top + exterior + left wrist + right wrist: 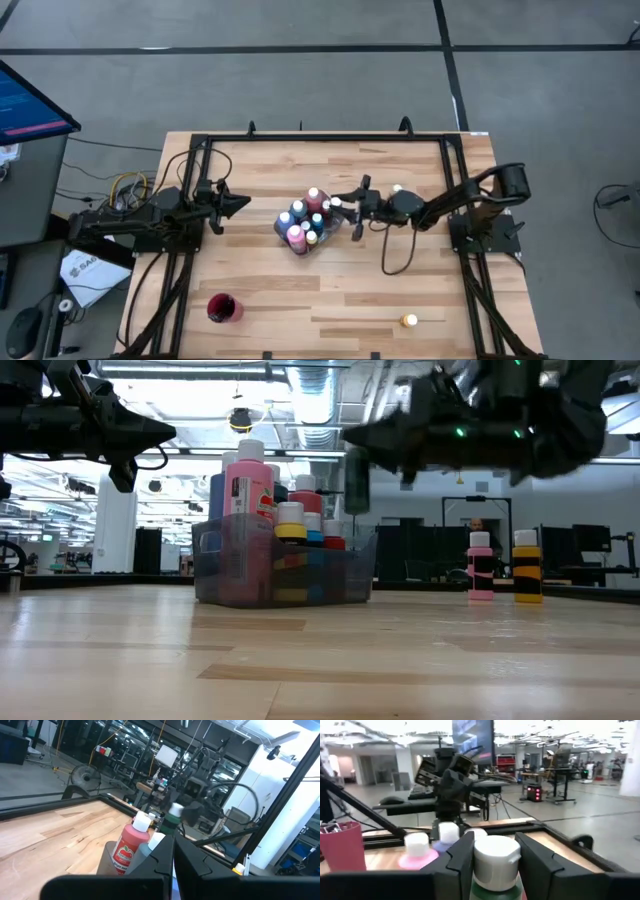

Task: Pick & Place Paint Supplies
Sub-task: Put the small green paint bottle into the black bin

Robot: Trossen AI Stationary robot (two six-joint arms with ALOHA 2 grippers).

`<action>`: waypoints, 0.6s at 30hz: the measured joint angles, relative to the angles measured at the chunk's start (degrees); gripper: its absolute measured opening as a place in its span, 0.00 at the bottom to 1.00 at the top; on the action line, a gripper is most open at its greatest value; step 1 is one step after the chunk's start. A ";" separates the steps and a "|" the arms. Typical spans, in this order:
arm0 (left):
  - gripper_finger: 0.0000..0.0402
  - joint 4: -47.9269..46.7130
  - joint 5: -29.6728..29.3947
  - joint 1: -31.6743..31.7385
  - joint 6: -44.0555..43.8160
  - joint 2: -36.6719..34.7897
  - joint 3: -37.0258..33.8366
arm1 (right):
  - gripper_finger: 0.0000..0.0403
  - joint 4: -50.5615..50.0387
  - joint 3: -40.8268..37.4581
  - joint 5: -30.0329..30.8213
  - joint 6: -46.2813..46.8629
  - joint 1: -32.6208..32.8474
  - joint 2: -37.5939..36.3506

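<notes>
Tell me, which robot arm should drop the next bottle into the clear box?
The right one, likely. The right gripper already holds a white-capped green bottle beside the clear plastic bin. The left gripper is shut, holding nothing.

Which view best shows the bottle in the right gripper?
The right wrist view: the green bottle sits capped between the right gripper fingers. The left wrist view shows it blurred, the low view a dark shape, the high view barely anything.

Worktop (300,290): pale wood planks, smooth, faint sheen in the low view. Bin (284,572): translucent grey plastic, glossy. Paint bottles (250,488): glossy plastic, paper labels, smooth white caps. Right gripper (492,857): matt black plastic jaws. Red cup (223,308): plastic.
</notes>
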 joint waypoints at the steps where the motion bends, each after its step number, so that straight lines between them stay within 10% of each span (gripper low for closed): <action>1: 0.01 0.00 0.00 -0.01 0.00 0.00 0.00 | 0.29 2.37 -1.54 0.02 0.83 -0.30 0.49; 18: 0.01 0.92 0.02 0.01 0.00 0.00 0.00 | 0.30 14.50 -3.18 -2.78 0.10 -0.65 6.62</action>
